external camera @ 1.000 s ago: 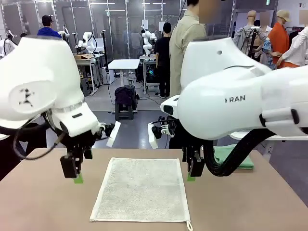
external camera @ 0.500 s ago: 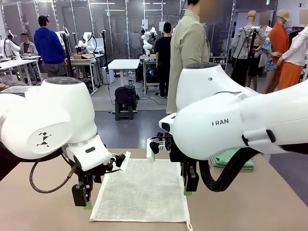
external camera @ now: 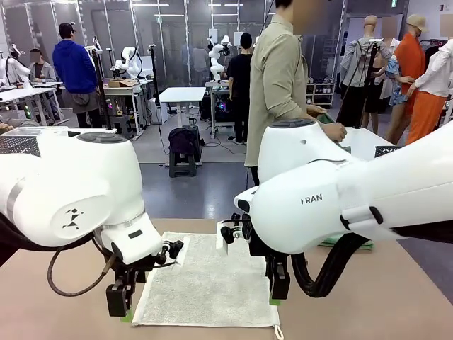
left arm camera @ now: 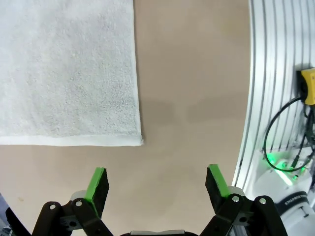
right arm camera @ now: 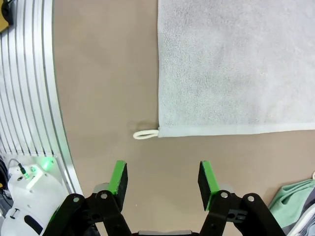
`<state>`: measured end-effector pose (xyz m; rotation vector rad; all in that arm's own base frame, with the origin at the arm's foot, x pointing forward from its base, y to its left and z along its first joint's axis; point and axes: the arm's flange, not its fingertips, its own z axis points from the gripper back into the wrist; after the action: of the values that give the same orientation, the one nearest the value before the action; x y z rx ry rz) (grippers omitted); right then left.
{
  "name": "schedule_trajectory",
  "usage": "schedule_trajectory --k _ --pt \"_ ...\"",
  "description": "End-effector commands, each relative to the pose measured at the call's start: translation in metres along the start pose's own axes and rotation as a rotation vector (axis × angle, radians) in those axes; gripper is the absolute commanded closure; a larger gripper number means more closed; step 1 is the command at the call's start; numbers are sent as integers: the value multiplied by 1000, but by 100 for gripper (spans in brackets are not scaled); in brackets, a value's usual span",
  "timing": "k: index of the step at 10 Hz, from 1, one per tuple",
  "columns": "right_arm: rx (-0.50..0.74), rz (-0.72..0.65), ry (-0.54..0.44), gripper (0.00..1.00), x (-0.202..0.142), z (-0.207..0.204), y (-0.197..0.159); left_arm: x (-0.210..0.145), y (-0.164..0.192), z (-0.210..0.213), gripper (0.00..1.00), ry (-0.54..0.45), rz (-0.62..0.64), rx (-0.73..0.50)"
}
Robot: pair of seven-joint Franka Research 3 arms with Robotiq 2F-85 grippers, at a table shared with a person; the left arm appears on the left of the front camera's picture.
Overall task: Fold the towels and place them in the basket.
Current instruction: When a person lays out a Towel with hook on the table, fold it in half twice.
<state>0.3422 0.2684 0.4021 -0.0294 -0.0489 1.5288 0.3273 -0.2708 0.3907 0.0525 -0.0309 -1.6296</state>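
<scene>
The brown table (external camera: 396,297) spans the near scene, and a person in an olive shirt (external camera: 279,78) stands at its far side. The white left arm (external camera: 64,191) reaches in from the left and the white right arm (external camera: 340,205) from the right, both bent down toward the near middle. A cream-white towel (external camera: 209,280) lies spread flat and unfolded at the middle of the table between them. A sea-green towel (external camera: 350,243) lies at the far right, mostly hidden behind the right arm. The left gripper (left arm camera: 157,179) hangs low over bare table just beside the towel's near left corner, its fingers spread wide with nothing between them. The right gripper (right arm camera: 162,177) hangs low by the near right corner, its fingers partly open and also empty. A small white hanging loop (right arm camera: 145,133) sticks out from that corner onto the table
</scene>
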Motion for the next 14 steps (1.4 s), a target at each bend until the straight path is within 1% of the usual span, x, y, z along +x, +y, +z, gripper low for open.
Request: schedule_trajectory --k 1,4,7,14 --pt "1 -31 -25 27 -1 -14 0 -6 -1 -20 0 -32 54 18" --pt "7 -39 -36 27 -5 -35 -4 -17 3 -47 0 -45 56 39" --pt "16 -46 -28 27 -5 -57 -7 -10 7 -69 0 -35 32 41" --pt "38 -42 -18 27 -8 -86 -3 -9 12 -85 0 -40 23 54"
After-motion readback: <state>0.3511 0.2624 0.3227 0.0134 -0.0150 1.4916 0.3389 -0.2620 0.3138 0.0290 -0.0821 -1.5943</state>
